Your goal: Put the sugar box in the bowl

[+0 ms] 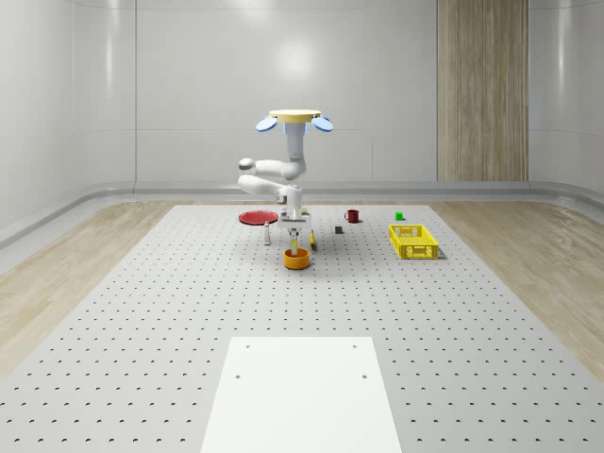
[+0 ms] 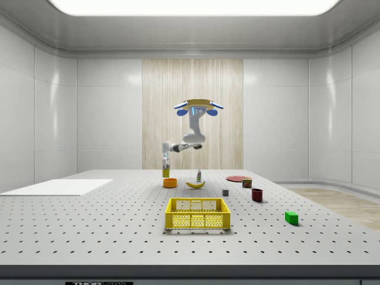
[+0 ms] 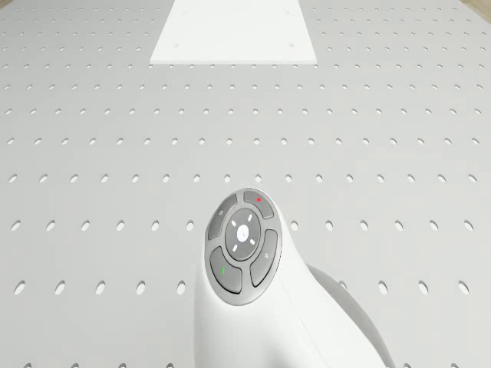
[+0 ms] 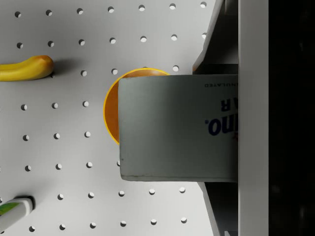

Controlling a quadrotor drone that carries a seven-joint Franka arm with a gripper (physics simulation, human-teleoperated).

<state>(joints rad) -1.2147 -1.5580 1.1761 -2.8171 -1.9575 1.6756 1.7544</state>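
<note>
From the whole-scene view, my drone body (image 1: 293, 118) hovers above the far middle of the perforated counter (image 1: 142, 311), with my arm (image 1: 269, 179) folded down beneath it. My hand (image 1: 296, 236) hangs just above the orange bowl (image 1: 297, 259), with the sugar box (image 1: 296, 243) between the fingers. A red plate (image 1: 257, 217) lies to that view's left of me, a dark red mug (image 1: 352, 215) and a yellow crate (image 1: 413, 242) to its right, and a white sheet (image 1: 300, 396) lies on the near counter

In the side view, I hover over the far part of the counter and my hand (image 2: 166, 168) is directly over the bowl (image 2: 170, 183); a banana (image 2: 195, 184) lies just beside the bowl on that view's right, and the crate (image 2: 198, 214) sits nearer the camera

The drone view looks down on my arm's button-ringed joint (image 3: 243, 247) over the bare counter (image 3: 92, 153)

Through the wrist view, the sugar box (image 4: 177, 129) is clamped in my hand, held tight between its fingers (image 4: 253, 118), and it covers most of the bowl (image 4: 112, 110) below; the box has not touched it. The banana (image 4: 24, 69) lies near the bowl
</note>
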